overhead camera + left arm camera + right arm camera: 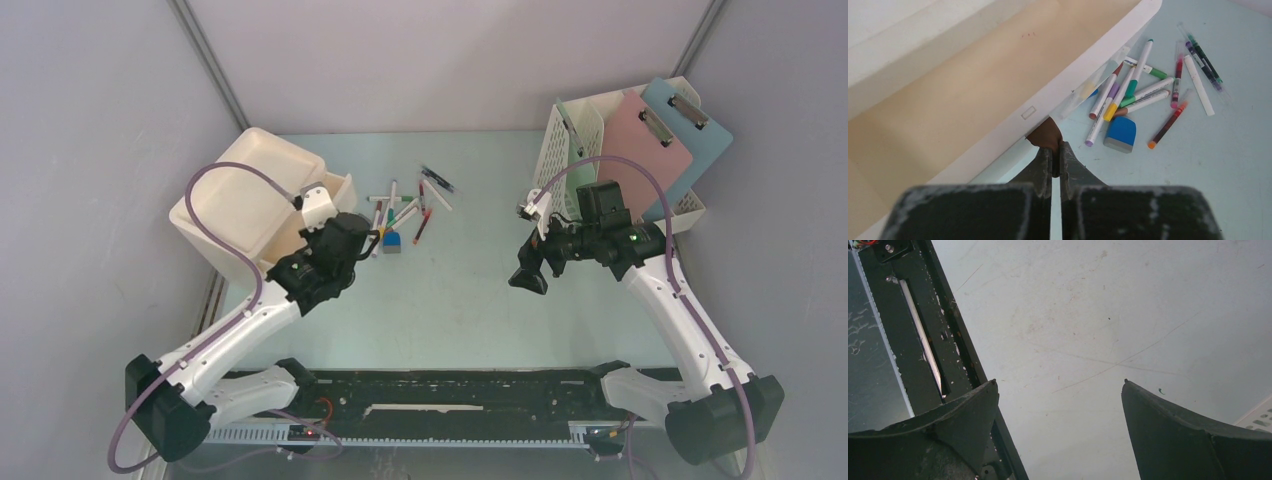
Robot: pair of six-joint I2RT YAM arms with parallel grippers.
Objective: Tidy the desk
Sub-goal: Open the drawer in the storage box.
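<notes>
On the left, a white bin (pixel 250 190) sits on the pale green desk (pixel 450 300). The left gripper (pixel 1054 150) is at its rim, squeezed almost shut on a small brown thing (pixel 1047 135). Next come a pile of markers (pixel 1128 90) and a blue eraser (pixel 1121 134). The right gripper (pixel 1059 385) hangs wide open over the desk, holding nothing. A white rack (pixel 580 130) with clipboards (pixel 650 160) stands far right.

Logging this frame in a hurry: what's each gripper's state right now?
Left gripper: closed; a small brown object sits at its tips, grip unclear.
Right gripper: open, holding nothing.
</notes>
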